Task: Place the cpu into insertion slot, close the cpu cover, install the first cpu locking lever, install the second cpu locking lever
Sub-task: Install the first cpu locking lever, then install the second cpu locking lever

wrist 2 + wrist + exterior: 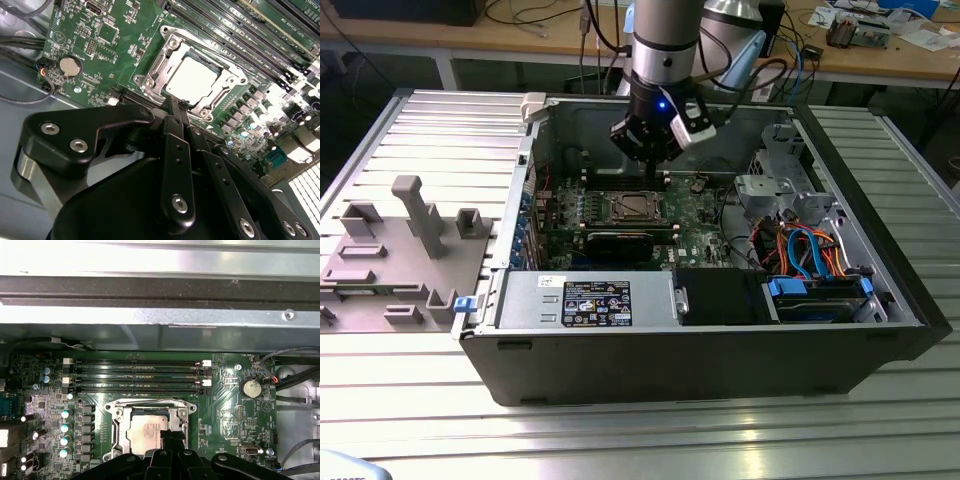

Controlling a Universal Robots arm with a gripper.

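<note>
Hand (175, 107) hovers just above the cpu (192, 80), fingers together.

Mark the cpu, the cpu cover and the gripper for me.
cpu (192, 80): second wrist view, middle of its silver top.
cpu cover (150, 75): second wrist view, the frame's side bar beside the chip.
gripper (174, 106): second wrist view, between the fingertips at the socket's edge.

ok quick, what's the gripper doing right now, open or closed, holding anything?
Gripper: shut, fingers together, holding nothing, its tips at the edge of the cpu cover, which lies closed over the cpu.
</note>
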